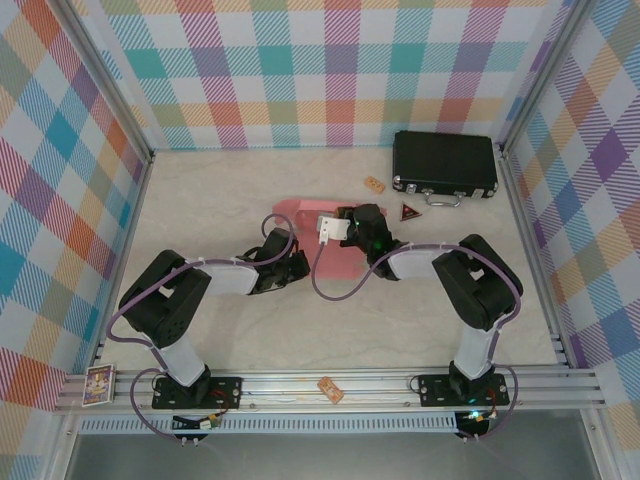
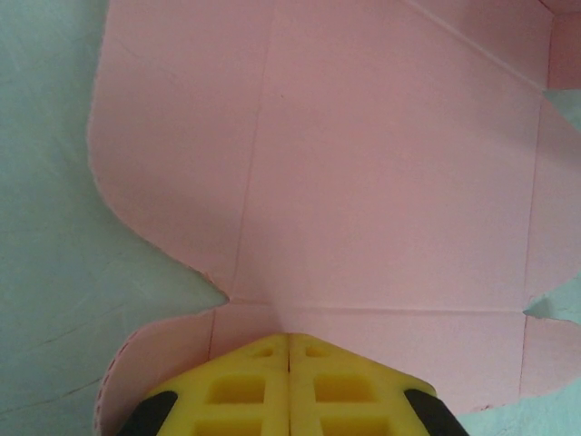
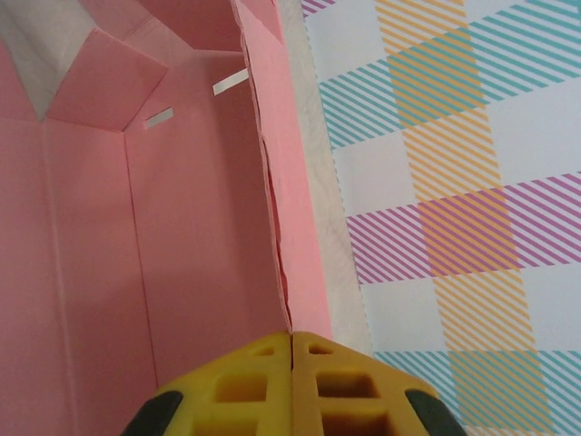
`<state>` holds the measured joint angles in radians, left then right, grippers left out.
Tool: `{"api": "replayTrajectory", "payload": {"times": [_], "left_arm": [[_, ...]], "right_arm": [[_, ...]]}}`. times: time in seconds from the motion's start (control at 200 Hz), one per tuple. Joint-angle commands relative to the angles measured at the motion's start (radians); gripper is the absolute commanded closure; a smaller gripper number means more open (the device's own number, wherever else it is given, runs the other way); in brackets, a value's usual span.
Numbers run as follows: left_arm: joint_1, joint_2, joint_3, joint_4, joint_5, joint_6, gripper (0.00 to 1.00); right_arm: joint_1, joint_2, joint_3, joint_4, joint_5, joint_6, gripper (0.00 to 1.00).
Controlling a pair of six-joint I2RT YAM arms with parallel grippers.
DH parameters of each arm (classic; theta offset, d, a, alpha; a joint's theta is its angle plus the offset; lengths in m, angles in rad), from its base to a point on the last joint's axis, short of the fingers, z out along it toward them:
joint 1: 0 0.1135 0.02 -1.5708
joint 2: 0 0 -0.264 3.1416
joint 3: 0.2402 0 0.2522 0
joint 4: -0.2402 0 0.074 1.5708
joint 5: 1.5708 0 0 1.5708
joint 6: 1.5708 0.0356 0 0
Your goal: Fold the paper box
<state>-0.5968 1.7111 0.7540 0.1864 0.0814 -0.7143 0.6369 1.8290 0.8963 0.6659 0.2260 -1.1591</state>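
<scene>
Paper box point(image 1: 300, 212): salmon-pink die-cut sheet, middle of the table point(image 1: 200, 210), under both wrists, well apart from the black case point(image 1: 445, 163) at far right. Step in hand, I'd say: raising a side wall. That's early-to-mid fold, not a box yet.

L side of sheet lies flat w/ crease lines showing. The left gripper point(image 2: 289, 350) has its jaws shut tight, tips together over a panel near a jagged flap (touching or just above, can't tell), prob. pinning it down.

On the R, the right gripper point(image 3: 291, 338) is closed too. An upright pink panel's edge runs straight into the seam btw. its fingers, so it looks pinched there. Panel stands near vertical, w/ a corner flap folded in at its far end.

Next move prob. calls for: base held down, wall brought fully over its crease w/o tearing the thin edge, then corner flaps tucked.
</scene>
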Motion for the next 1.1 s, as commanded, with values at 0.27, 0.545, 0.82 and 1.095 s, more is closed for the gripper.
{"api": "replayTrajectory", "payload": {"times": [0.27, 0.545, 0.82, 1.095], "left_arm": [[-0.004, -0.009, -0.007, -0.066, 0.017, 0.021, 0.92], [-0.004, -0.060, 0.010, -0.099, 0.011, 0.054, 0.87], [-0.003, -0.080, -0.005, -0.085, 0.010, 0.056, 0.85], [-0.003, -0.006, 0.003, -0.064, -0.005, 0.070, 0.87]], "right_arm": [[0.024, 0.046, -0.033, 0.108, 0.038, -0.033, 1.00], [0.024, 0.088, -0.026, 0.227, 0.074, -0.083, 1.00], [0.026, 0.107, -0.029, 0.286, 0.091, -0.122, 1.00], [0.032, 0.095, -0.032, 0.307, 0.094, -0.141, 1.00]]}}
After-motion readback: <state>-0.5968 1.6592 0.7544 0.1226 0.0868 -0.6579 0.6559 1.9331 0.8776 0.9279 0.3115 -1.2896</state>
